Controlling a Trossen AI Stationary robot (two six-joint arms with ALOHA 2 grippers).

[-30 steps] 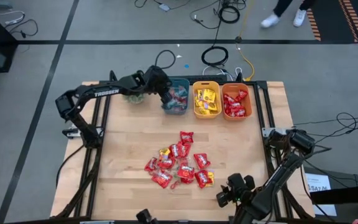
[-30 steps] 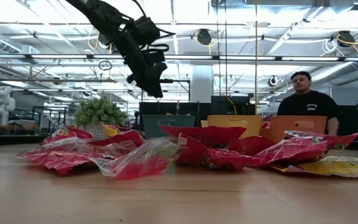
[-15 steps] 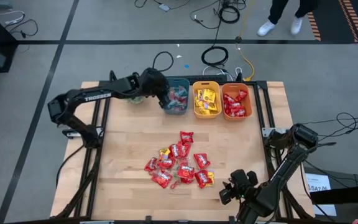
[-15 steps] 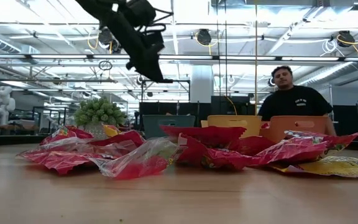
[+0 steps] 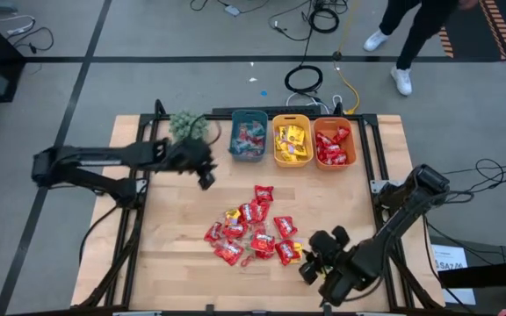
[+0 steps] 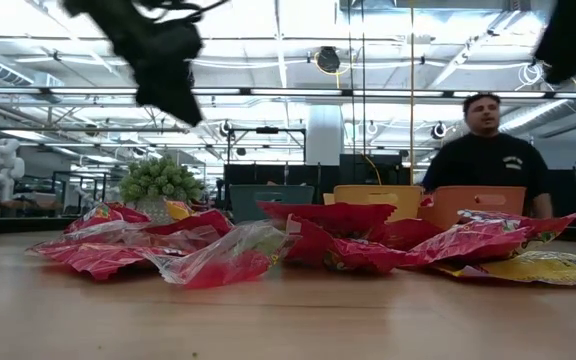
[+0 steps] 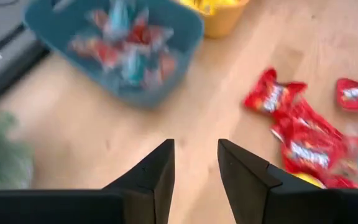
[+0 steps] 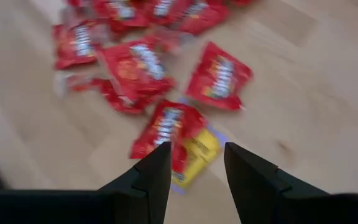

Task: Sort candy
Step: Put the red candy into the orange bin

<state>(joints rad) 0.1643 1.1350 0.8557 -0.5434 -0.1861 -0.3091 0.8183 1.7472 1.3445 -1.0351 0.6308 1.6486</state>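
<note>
Here we see the candy [image 5: 255,230] heaped at lower centre of the high view; the left gripper [image 7: 196,163] and right gripper [image 8: 197,163], both slightly parted and empty, point toward it, presumably to pick

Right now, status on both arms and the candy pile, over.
Left gripper jaws open, empty, between teal bin and pile. Right gripper jaws open, empty, at the pile's near right edge. Candy pile unsorted mid-table. Nothing blocking.

red candy [image 5: 251,230], teal bin [image 5: 249,118], yellow bin [image 5: 292,162]
</note>
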